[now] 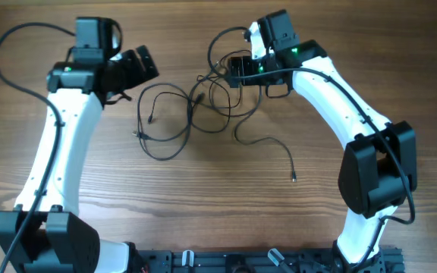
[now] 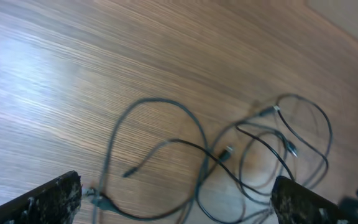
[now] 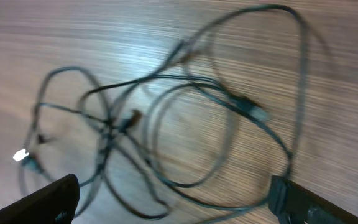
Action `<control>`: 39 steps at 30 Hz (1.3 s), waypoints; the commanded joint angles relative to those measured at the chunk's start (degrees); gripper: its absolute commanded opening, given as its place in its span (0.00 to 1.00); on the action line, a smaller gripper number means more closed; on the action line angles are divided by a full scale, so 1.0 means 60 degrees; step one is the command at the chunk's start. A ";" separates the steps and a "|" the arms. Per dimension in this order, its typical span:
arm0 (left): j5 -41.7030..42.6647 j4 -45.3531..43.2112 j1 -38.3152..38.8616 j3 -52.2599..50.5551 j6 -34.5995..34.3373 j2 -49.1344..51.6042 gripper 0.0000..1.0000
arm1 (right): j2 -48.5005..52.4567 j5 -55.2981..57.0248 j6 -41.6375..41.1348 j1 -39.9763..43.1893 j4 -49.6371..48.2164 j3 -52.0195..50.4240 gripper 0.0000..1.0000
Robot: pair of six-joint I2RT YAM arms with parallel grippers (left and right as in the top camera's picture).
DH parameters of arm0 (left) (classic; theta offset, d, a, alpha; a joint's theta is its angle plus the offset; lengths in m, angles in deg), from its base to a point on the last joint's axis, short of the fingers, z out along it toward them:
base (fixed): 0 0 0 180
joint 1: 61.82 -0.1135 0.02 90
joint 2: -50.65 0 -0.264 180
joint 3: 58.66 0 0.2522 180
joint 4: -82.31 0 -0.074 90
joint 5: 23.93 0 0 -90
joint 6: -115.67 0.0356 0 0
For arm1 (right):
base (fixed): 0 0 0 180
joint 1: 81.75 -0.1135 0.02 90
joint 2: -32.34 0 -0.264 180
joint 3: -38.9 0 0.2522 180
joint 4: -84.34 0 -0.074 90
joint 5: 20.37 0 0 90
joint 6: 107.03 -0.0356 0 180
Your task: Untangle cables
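Note:
The cables (image 1: 192, 114) are thin black cords lying in tangled loops on the wooden table, between the two arms. One loose end with a small plug (image 1: 293, 177) trails to the right. My left gripper (image 1: 139, 67) is open and empty, above the table just left of the loops; its wrist view shows the cables (image 2: 210, 162) ahead of the spread fingers (image 2: 179, 202). My right gripper (image 1: 237, 72) is open and hovers over the right side of the tangle; its wrist view shows cable loops (image 3: 185, 124) between and beyond its fingers (image 3: 173, 199), blurred.
The thicker black wires of the arms (image 1: 6, 45) arc at the back left and along the right arm (image 1: 355, 98). The arm bases (image 1: 51, 243) stand at the front edge. Bare wood table (image 1: 226, 205) lies in front of the tangle.

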 commanded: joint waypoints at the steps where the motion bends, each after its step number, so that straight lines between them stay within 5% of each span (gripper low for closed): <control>1: -0.0619 0.0011 -0.0404 -0.0291 -0.0055 0.0022 1.00 | 0.0127 -0.1140 0.0419 0.0007 0.0117 -0.0036 1.00; 21: -0.0608 0.0011 -0.0452 -0.0342 -0.0058 0.0022 1.00 | 0.0892 0.2783 -0.0688 -0.0102 -0.2554 -0.1745 0.99; 27: -0.0608 0.0007 -0.0452 -0.0342 -0.0058 0.0022 1.00 | 0.0969 0.2787 -0.0871 -0.0036 -0.2641 -0.1745 0.86; 32: -0.0608 0.0011 -0.0452 -0.0342 -0.0058 0.0022 1.00 | 0.0976 0.2783 -0.0805 -0.0036 -0.2634 -0.1745 0.99; 39: -0.0608 0.0011 -0.0452 -0.0342 -0.0058 0.0022 1.00 | 0.0976 0.2783 -0.0809 -0.0036 -0.2634 -0.1745 1.00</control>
